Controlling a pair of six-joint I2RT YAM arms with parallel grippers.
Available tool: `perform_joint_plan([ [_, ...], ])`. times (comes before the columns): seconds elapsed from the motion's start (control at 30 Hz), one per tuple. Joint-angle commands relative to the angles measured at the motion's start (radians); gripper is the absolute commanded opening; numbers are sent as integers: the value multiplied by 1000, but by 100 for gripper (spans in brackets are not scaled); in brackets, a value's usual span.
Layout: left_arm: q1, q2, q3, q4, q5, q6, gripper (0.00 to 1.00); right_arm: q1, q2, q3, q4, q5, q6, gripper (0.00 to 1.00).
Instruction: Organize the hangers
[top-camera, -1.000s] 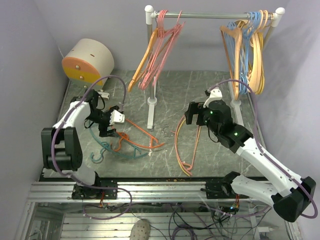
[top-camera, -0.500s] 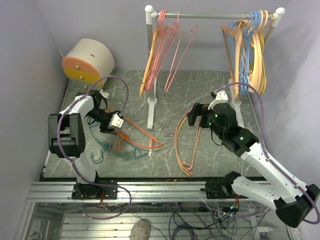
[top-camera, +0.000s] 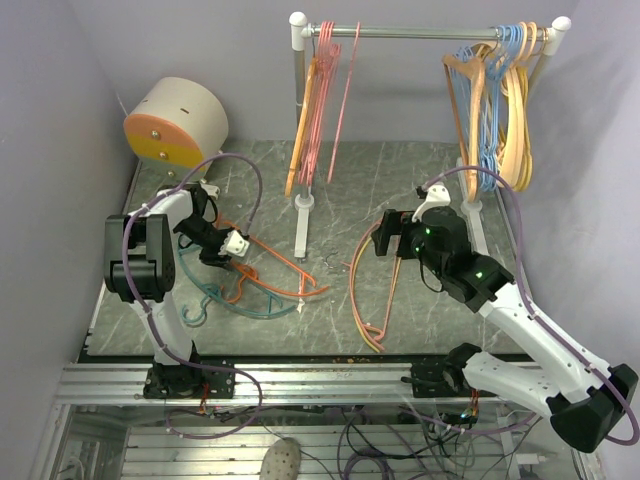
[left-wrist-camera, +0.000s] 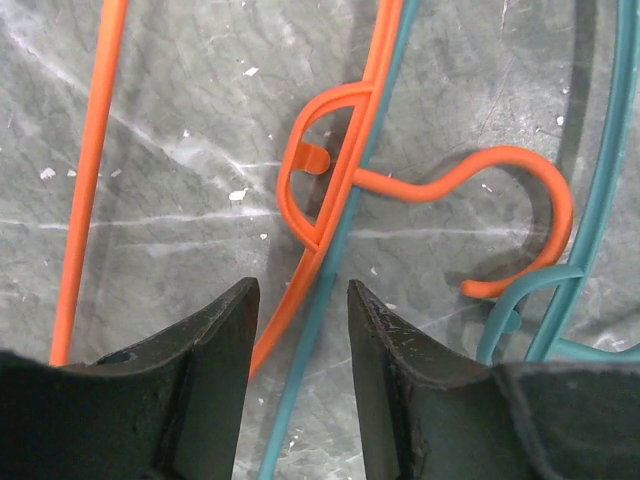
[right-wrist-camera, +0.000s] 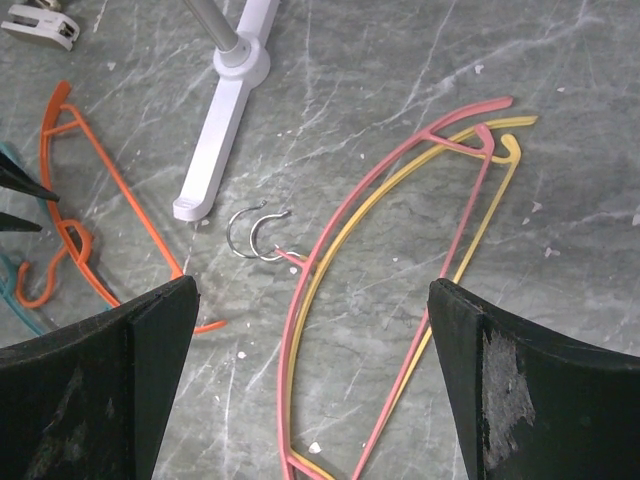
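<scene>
An orange hanger (top-camera: 272, 266) and a teal hanger (top-camera: 232, 298) lie crossed on the table's left. My left gripper (top-camera: 217, 262) is low over them. In the left wrist view it (left-wrist-camera: 300, 292) is open, its jaws astride the orange bar (left-wrist-camera: 340, 150) and the teal bar (left-wrist-camera: 329, 264) side by side. A pink hanger (top-camera: 392, 285) and a yellow hanger (top-camera: 358, 290) lie stacked at centre right. My right gripper (top-camera: 386, 235) hovers over them, wide open and empty (right-wrist-camera: 312, 290); the pink one (right-wrist-camera: 286, 356) and the yellow one (right-wrist-camera: 500, 124) show below. Pink and orange hangers (top-camera: 318, 100) hang at the rail's left end.
The white rack's rail (top-camera: 430, 32) spans the back; its foot (top-camera: 302, 232) stands between the two piles. A bunch of light-blue and tan hangers (top-camera: 495, 100) hangs at the rail's right end. A round tan-and-orange drum (top-camera: 175, 125) sits back left. Grey walls stand close on both sides.
The left arm has swung upright and its gripper has come down over the orange and teal hangers. The hangers at the rail's left end are still swinging. The right gripper has barely moved.
</scene>
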Motion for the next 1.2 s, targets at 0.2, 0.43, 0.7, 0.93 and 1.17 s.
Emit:
perform_joint_plan([
  [0.2, -53, 44, 39, 45, -44, -58, 43, -5, -1, -8, 11, -24, -4, 98],
  [0.43, -71, 53, 28, 71, -67, -89, 44, -5, 6, -34, 31, -44, -5, 98],
  [0.7, -94, 82, 66, -2, -113, -87, 7, -5, 23, -95, 117, -192, -26, 96],
  [0.93, -100, -4, 128, -217, -124, 17, 7, 2, 23, -178, 231, -278, -54, 93],
  [1.17, -136, -159, 140, -372, -122, 42, 7, 55, 2, -187, 265, -302, -111, 95],
])
